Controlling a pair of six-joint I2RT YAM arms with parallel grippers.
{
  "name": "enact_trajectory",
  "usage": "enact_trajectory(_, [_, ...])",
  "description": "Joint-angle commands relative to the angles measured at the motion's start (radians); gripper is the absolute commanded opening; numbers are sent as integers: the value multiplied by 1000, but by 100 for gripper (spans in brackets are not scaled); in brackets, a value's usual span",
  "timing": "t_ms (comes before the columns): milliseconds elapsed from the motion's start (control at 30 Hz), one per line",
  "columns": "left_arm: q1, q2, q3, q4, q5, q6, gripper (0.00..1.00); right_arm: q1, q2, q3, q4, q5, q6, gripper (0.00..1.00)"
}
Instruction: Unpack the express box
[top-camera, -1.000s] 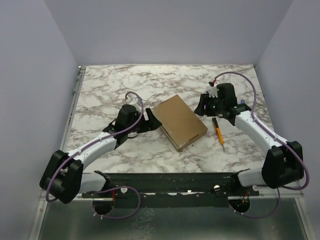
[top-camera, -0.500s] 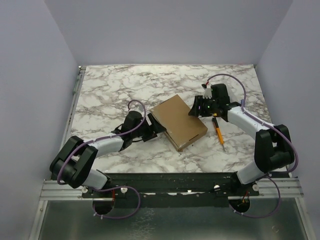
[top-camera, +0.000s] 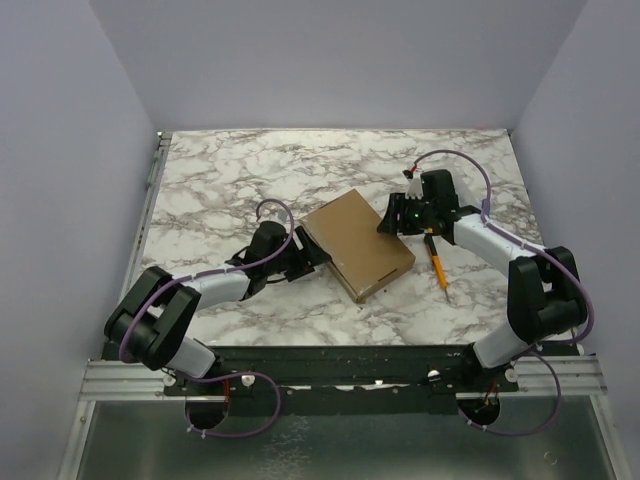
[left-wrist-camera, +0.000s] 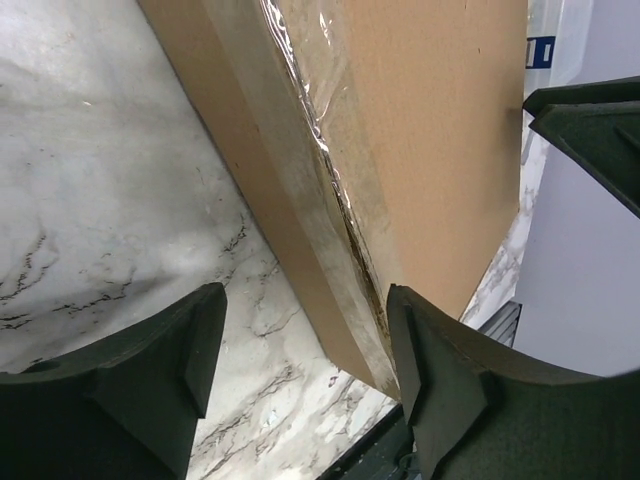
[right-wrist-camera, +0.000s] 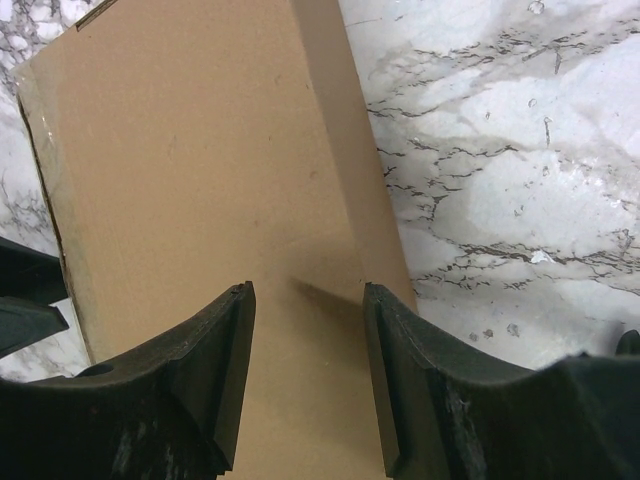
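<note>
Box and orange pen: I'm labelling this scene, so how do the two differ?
The box is wide, flat and plain brown, while the pen is thin and orange. The box is by far the larger of the two. The box lies mid-table with its corners turned diagonally, and the pen lies apart to its right, pointing roughly front to back. Both rest flat on the marble table.

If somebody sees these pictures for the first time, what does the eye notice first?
The brown box, lid down, lies askew in the middle of the marble table. Both arms lean in on it: the left jaws stand open at its left edge, and the right jaws stand open over its right edge. A thin orange tool lies just right of the box.
</note>
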Motion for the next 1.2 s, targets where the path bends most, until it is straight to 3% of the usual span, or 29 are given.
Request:
enact_trajectory(0, [-5,12,3,17,-21,42,74,-4,17,-15,12,6,-5,55])
enact_trajectory(400, [-5,50,4,18,-43,60,71,-5,27,-19,10,9,-10,54])
enact_trajectory(1167, [46,-56,-161,-41,-83,81,69,-4,34,-23,4,13,-2,54])
